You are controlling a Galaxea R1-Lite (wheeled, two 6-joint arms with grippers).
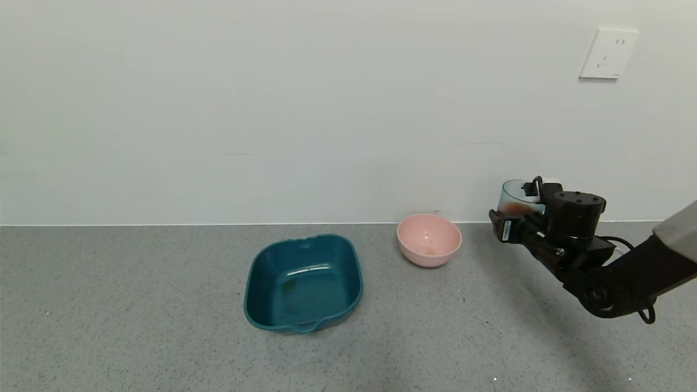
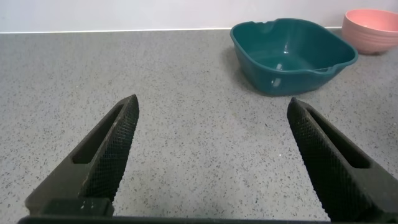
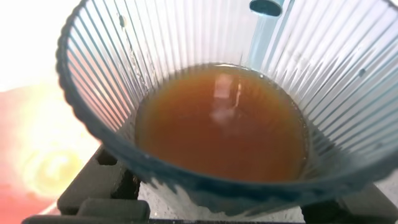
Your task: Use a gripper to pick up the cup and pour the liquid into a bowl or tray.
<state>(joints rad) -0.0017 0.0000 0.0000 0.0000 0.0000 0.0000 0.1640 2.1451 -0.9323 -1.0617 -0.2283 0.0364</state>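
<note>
a: step check? where's the right gripper (image 1: 509, 215)

b: cup's picked, transport phase. right gripper is clamped on the cup (image 1: 517, 198), held up off the grey counter (image 1: 136, 305) near the wall. cup reads upright, nothing spilling that i can see

a: targets relative to it?

b: largest first: teal tray (image 1: 303, 283) is well off to its left and nearer the robot. pink bowl (image 1: 429, 239) is just left of the gripper and below it, close. bowl looks like the obvious target, it's the near one

a: liquid?

b: reddish-brown liquid (image 3: 221, 121) sits in the bottom part of the cup, level. right wrist view looks straight down into it, ribbed walls, fingers dark under the rim

a: next move?

b: my read: shift left until the cup lip is over the bowl, then roll the wrist so it pours toward the bowl. keep it low, the bowl is small and light, so a splash or overshoot is the risk

a: left arm?

b: idle. left gripper (image 2: 211, 162) hovers low over bare counter, jaws spread wide, holding nothing, tray and bowl far ahead of it
</note>
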